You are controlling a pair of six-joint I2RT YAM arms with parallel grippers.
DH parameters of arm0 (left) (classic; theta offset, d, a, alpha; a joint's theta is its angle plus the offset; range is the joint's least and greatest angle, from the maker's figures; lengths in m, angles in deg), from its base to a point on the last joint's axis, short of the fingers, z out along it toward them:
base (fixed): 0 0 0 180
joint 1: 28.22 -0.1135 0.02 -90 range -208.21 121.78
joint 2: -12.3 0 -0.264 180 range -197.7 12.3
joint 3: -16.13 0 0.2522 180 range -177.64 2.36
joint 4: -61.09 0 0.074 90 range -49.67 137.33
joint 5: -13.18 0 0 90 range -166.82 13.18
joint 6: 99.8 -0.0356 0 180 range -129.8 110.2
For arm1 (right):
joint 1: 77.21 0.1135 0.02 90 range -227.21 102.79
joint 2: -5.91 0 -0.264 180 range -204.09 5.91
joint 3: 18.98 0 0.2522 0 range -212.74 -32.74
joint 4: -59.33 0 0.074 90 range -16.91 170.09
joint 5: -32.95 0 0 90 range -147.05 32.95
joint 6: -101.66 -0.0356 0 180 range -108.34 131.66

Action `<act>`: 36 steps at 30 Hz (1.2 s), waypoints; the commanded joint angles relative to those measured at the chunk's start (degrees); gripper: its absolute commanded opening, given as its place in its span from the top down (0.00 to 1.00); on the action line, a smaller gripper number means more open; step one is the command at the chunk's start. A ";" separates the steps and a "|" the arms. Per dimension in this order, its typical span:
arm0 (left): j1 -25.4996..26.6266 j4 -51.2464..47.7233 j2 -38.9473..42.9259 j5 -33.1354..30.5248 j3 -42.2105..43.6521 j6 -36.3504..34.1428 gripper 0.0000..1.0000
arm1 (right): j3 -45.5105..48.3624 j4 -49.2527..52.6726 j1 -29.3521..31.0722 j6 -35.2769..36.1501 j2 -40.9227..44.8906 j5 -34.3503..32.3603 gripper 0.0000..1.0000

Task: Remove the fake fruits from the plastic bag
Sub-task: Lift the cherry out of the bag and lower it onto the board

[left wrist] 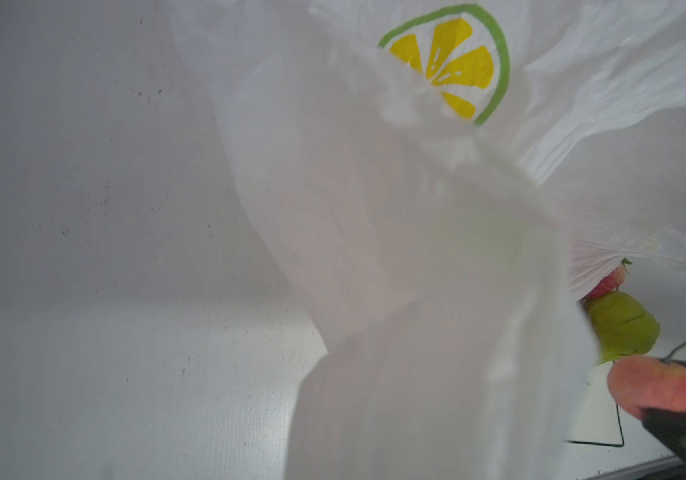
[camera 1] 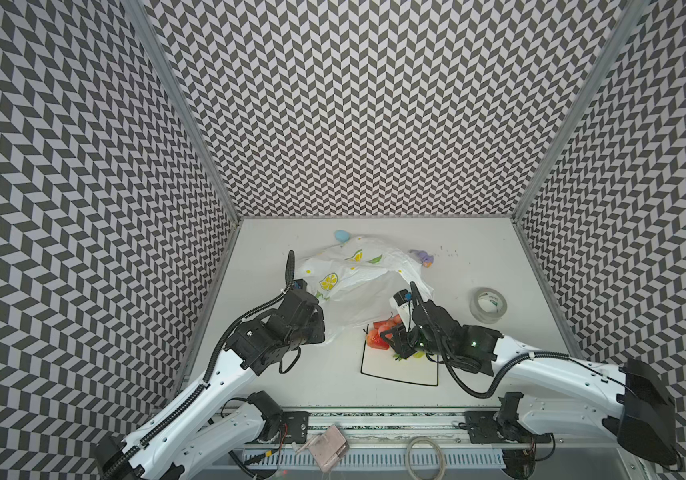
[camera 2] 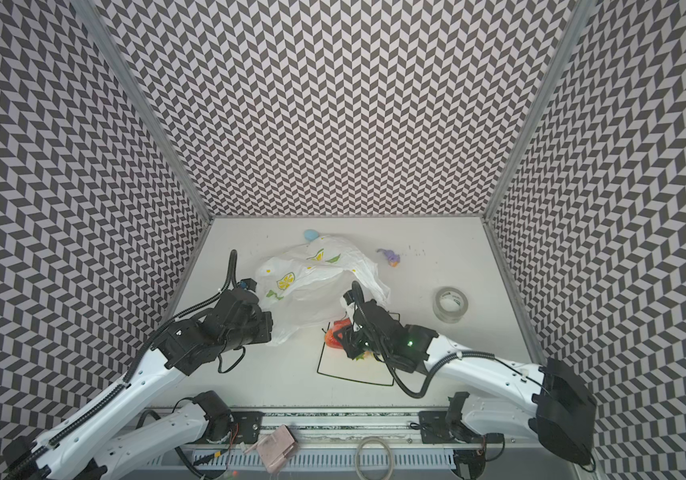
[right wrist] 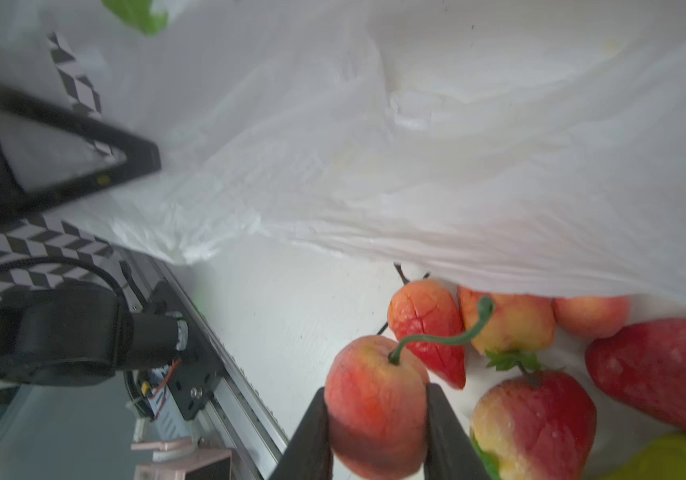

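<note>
On the left, the left gripper (camera 1: 319, 330) sits at the near edge of the large, thin, crinkly white plastic bag (camera 1: 357, 274) printed with yellow lemon slices and green leaves. Its jaws are pressed together. The film bunches there and drapes over them in the left wrist view, so they look to be pinching the bag's edge and holding it off the tabletop (camera 1: 333, 386) like a tent. A light blue egg-shaped thing (camera 1: 342, 235) lies just beside the bag's far edge. Toward the middle, a white square black-rimmed plate (camera 1: 399, 370) lies at the bag's raised mouth. The small glossy fake fruits (camera 1: 378, 338) are heaped at its far edge: red strawberries (right wrist: 536, 419) with green leaves, a yellow-green pear-like fruit (left wrist: 619, 328), and a round orange-red fruit (right wrist: 590, 316) partly under the lifted plastic. The right gripper (right wrist: 376, 399) hangs over that heap, its jaws pinching a second round orange-red fruit with a curled green stem (right wrist: 370, 374) by its sides, just outside the bag. Further right, a small purple toy figure (camera 1: 423, 257) and a roll of clear tape (camera 1: 488, 305) lie well apart from the work. The step in hand seems to be carrying one fruit clear. The next move likely calls for setting it down on bare plate away from the mouth, while the left grip holds the plastic up so the fruits under it stay reachable.
</note>
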 commanded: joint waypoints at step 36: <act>-2.77 -2.07 -2.32 -5.14 -6.62 5.94 1.00 | 1.64 0.25 11.31 -2.73 6.99 -15.53 0.30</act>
